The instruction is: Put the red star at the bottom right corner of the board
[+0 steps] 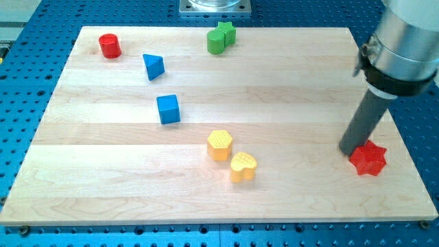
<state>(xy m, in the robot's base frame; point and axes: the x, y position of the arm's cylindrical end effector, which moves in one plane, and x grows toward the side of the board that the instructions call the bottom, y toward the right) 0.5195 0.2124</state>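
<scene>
Camera view: red star (368,159) touching my tip (349,149).

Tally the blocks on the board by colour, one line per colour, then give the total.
Red: 2, the red cylinder and the red star
Blue: 2, the blue triangular block and the blue cube
Green: 2, the green cylinder and the green star
Yellow: 2, the yellow hexagon and the yellow heart
Total: 8
</scene>
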